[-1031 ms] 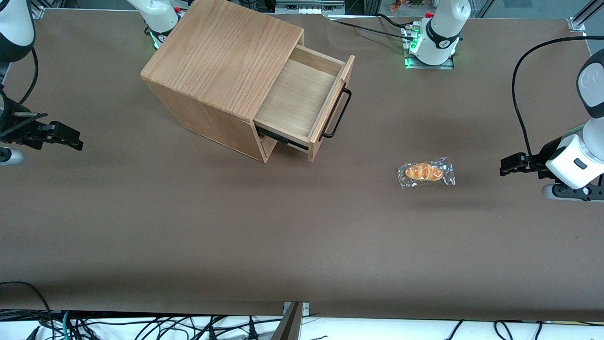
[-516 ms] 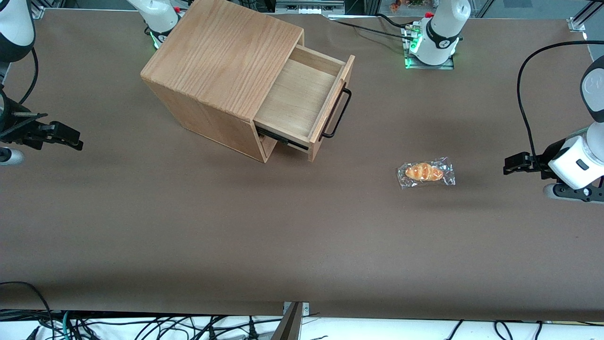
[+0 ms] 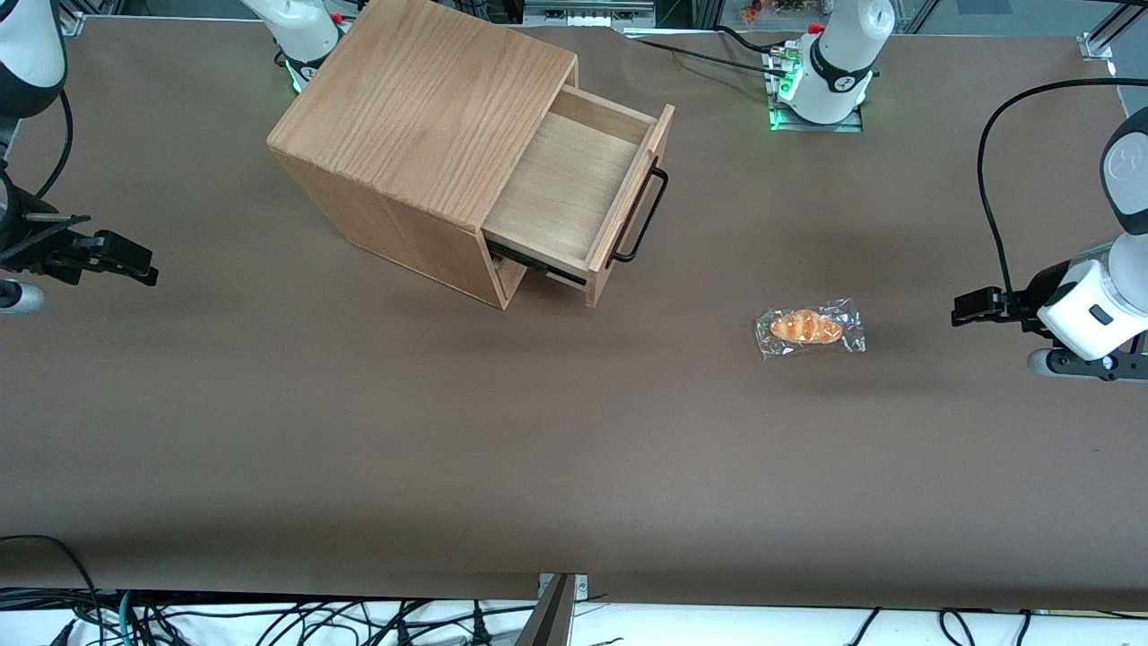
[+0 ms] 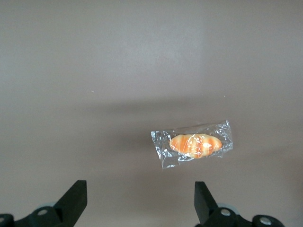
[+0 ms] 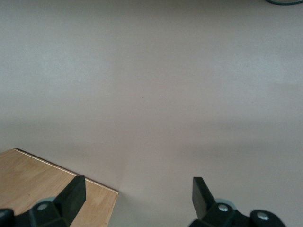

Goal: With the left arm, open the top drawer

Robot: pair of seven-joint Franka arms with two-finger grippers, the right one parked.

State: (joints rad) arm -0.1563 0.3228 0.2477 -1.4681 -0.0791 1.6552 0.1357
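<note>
The left arm (image 3: 1099, 301) has bulky white shells with dark grey joint sections; a round grey cap bearing a faint mark sits at its upper link, toward two o'clock from the wrist; a black cable loops from it; its base is white with a dark band and a green glow; the hand (image 3: 969, 309) is black, hanging over the table, fingers (image 4: 73, 201) wedge-shaped, spread wide, with small screws.

Showing: one wooden box (image 3: 421, 135), one top drawer (image 3: 574, 184) standing pulled out, one wrapped bread roll (image 3: 809, 327) lying on one brown table (image 3: 359, 431). One gripper (image 4: 139, 203) hanging above table, fingers spread apart, holding nothing.
</note>
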